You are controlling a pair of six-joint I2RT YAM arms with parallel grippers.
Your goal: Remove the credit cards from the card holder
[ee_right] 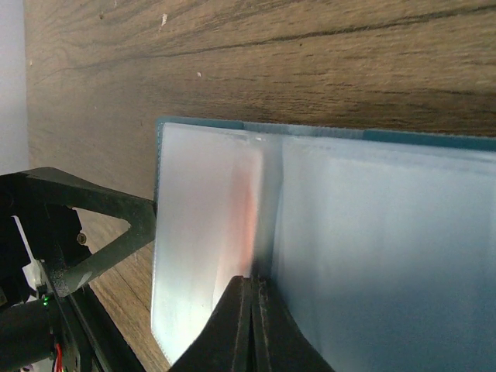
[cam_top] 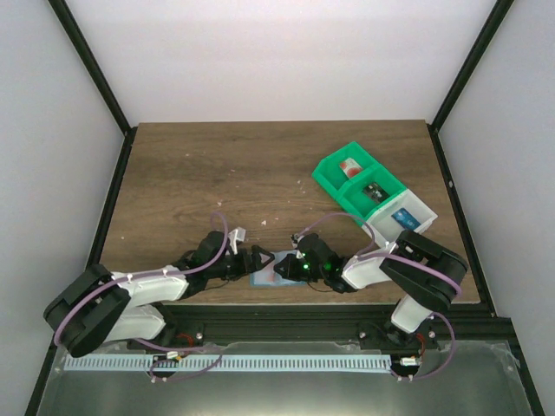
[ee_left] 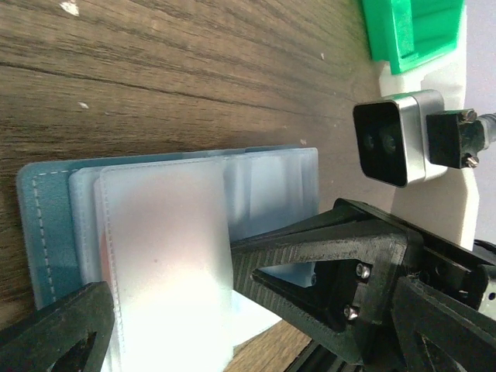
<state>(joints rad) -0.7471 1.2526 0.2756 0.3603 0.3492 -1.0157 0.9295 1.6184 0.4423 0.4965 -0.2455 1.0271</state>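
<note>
The light-blue card holder (cam_top: 264, 276) lies open and flat near the table's front edge, between my two grippers. Its frosted pockets (ee_left: 167, 232) face up. A pinkish-red tint of a credit card (ee_right: 246, 221) shows through the pocket beside the centre crease; no card edge shows clearly. My left gripper (ee_left: 178, 306) is open, its fingers straddling the holder's near half. My right gripper (ee_right: 252, 288) is shut, its tips on the crease with nothing visible between them.
A green-and-white row of bins (cam_top: 373, 189) stands at the back right, with small flat items inside. The right arm's wrist camera (ee_left: 391, 141) sits close to my left gripper. The table's front edge runs just in front of the holder.
</note>
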